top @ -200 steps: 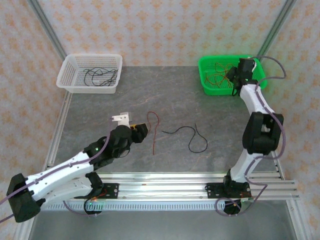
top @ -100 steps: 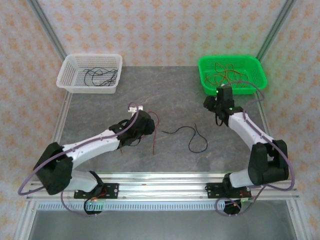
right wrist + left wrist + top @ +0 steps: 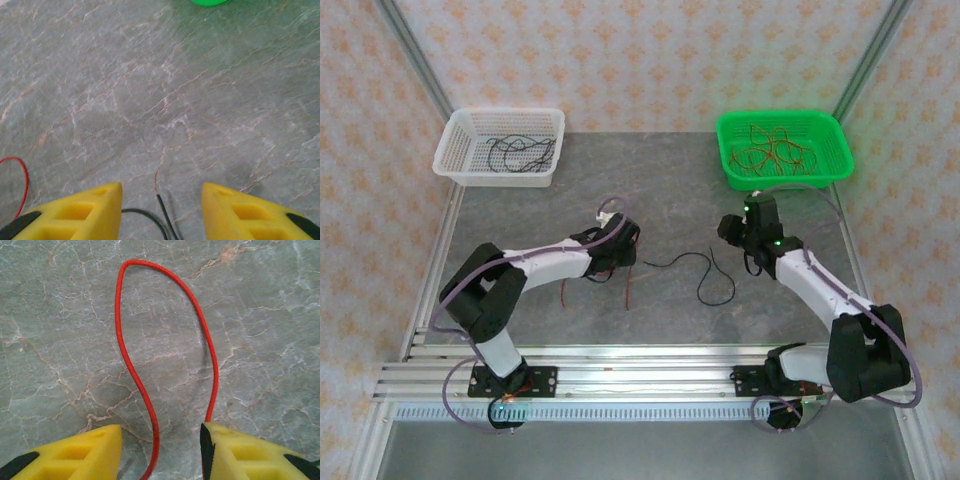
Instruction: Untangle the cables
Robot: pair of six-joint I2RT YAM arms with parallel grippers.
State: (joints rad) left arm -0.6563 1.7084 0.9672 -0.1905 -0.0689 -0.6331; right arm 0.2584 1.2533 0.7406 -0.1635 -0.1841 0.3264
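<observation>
Top view: on the grey tabletop (image 3: 520, 230), one red cable (image 3: 629, 285) and one black cable (image 3: 705, 268) loose at centre. White basket (image 3: 455, 152) at 10 o'clock with black cables (image 3: 520, 155); green basket (image 3: 785, 179) at 2 o'clock with a red tangle (image 3: 770, 155). Left hand (image 3: 623, 248) over the red cable, right hand (image 3: 732, 228) at 1 o'clock of the black cable.

Left wrist: fingers (image 3: 95, 455) apart, red loop running between.

Right wrist: fingers (image 3: 90, 212) apart, black tip between, unclamped.

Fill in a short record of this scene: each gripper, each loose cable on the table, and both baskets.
left gripper: open, red cable between its fingers
right gripper: open, above the black cable end
red cable: loose loop on the table
black cable: on the table, right of the red cable
white basket: black cables inside
green basket: reddish cables inside
</observation>
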